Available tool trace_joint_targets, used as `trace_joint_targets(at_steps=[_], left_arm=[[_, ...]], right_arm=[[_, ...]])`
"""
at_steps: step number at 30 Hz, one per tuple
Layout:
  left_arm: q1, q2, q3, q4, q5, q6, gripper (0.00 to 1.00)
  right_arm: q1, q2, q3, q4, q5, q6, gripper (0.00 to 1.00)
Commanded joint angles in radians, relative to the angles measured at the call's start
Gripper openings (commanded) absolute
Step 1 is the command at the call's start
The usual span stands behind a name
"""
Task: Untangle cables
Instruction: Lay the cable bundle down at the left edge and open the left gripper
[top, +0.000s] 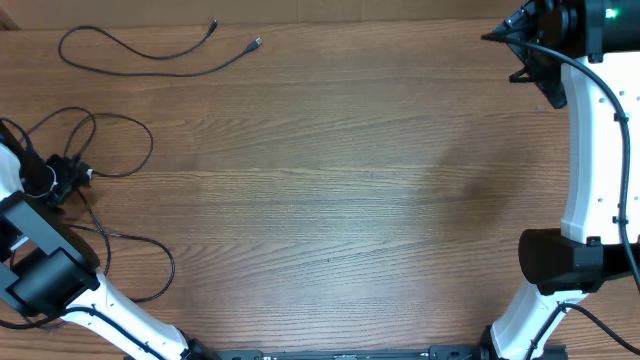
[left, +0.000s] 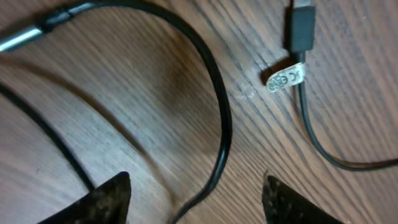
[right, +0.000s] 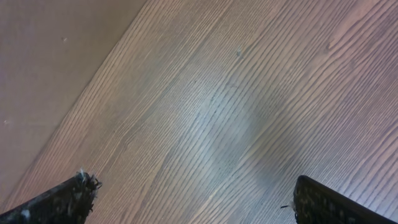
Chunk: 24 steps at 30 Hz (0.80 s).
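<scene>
One black cable (top: 150, 62) lies by itself at the far left of the table, its two plug ends apart. Two more black cables (top: 110, 180) lie tangled in loops at the left edge. My left gripper (top: 62, 178) is low over that tangle and open. In the left wrist view a cable loop (left: 214, 99) runs between its fingertips (left: 196, 196) without being pinched. A black plug with a white label tag (left: 287, 78) lies just beyond. My right gripper (top: 515, 55) hovers at the far right, open and empty (right: 193, 199), over bare wood.
The wooden table (top: 350, 200) stretches between the arms. The right arm's white links (top: 590, 150) stand along the right edge. The left arm's forearm and gripper sit over part of the tangled loops. The table's far edge meets a plain wall (right: 50, 56).
</scene>
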Motion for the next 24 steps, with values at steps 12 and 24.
trace_joint_targets(at_steps=[12,24], left_arm=[[-0.006,-0.025,-0.109,0.185,-0.223,-0.098,0.04],[0.016,-0.024,0.112,0.064,-0.315,-0.295,0.04]], right_arm=[[-0.002,0.0,0.01,0.002,0.014,-0.003,1.0],[-0.002,0.0,0.01,0.002,0.014,-0.003,1.0]])
